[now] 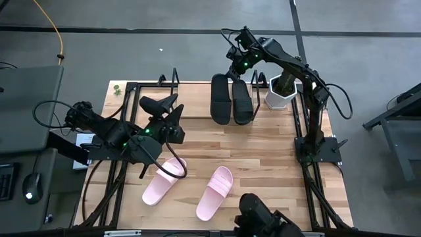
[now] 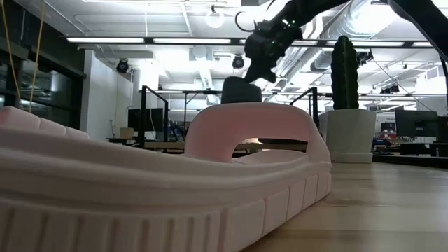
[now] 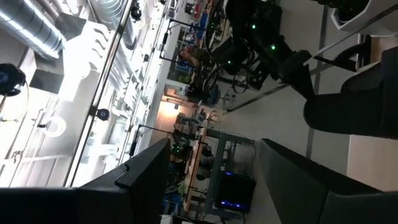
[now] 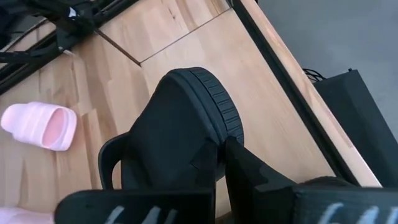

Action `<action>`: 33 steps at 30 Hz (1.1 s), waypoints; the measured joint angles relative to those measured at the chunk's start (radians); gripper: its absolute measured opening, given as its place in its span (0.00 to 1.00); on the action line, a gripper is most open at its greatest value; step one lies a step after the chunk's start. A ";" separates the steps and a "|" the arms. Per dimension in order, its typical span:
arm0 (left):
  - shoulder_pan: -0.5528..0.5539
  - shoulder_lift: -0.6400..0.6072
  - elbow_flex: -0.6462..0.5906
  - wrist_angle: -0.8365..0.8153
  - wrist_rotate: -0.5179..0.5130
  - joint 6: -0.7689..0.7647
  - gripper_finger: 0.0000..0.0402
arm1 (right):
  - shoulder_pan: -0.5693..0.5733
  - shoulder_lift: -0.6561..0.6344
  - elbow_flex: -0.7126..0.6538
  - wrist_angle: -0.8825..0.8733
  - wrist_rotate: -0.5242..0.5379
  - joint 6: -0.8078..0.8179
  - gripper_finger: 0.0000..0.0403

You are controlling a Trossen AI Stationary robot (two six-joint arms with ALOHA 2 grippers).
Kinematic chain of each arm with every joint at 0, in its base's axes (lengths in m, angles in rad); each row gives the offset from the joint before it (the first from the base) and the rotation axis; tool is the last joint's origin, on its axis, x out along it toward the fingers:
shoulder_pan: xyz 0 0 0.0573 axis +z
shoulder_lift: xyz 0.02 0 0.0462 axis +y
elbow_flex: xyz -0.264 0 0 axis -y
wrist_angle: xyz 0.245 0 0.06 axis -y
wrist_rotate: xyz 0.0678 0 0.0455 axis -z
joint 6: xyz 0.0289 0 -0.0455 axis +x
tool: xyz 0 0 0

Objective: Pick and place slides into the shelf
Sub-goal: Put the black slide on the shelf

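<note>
Grey floor [image 1: 164, 56], bright ceiling lights [image 2: 115, 40]

Two black slides [image 1: 231, 99] are seen side by side at twelve o'clock, the right one on the shelf [image 1: 263, 148], the left one held above it by the right gripper [image 1: 238, 71]. Two pink slides [image 1: 191, 185] (both empty) lie at six o'clock, the left gripper [image 1: 172, 122] positioned at nine.

Two slides [image 1: 222, 99] [image 1: 241, 101] side by side at the table's far edge, the right one on the shelf, the left one held above it. Right gripper [image 1: 235, 74] at the far end of the left-hand one, fingers closed on it. Pot [image 1: 281, 91] just right of that pair. Two more slides [image 1: 162, 181] [image 1: 216, 192] on the near table, apart. Left gripper [image 1: 164, 110] above the table's left part, fingers apart.
</note>
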 joint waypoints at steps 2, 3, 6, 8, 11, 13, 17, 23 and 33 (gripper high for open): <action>0.000 0.000 0.000 -0.001 0.005 0.000 0.58 | -0.004 0.010 0.000 0.009 0.003 -0.006 0.00; 0.000 0.000 0.000 0.000 0.005 0.000 0.58 | -0.005 0.015 0.000 0.016 0.004 -0.010 0.00; 0.000 0.000 0.000 -0.001 0.005 -0.001 0.58 | -0.014 0.027 0.000 0.038 0.004 -0.018 0.00; 0.000 0.000 0.000 -0.001 0.005 -0.001 0.58 | -0.021 0.037 0.000 0.052 0.003 -0.018 0.00; 0.000 0.000 0.000 -0.001 0.005 -0.001 0.58 | -0.033 0.047 0.000 0.053 0.007 -0.022 0.00; 0.000 0.000 0.000 -0.002 0.005 -0.001 0.58 | -0.040 0.053 0.000 0.049 0.011 -0.026 0.00; 0.000 0.000 0.000 -0.002 0.005 -0.003 0.58 | -0.047 0.060 0.000 0.038 0.057 -0.045 0.00; 0.000 0.001 0.000 -0.004 0.026 -0.023 0.58 | -0.046 0.066 0.000 0.014 0.068 -0.065 0.00; 0.000 0.001 0.000 -0.004 0.029 -0.027 0.58 | -0.030 0.103 0.000 0.002 0.120 -0.081 0.00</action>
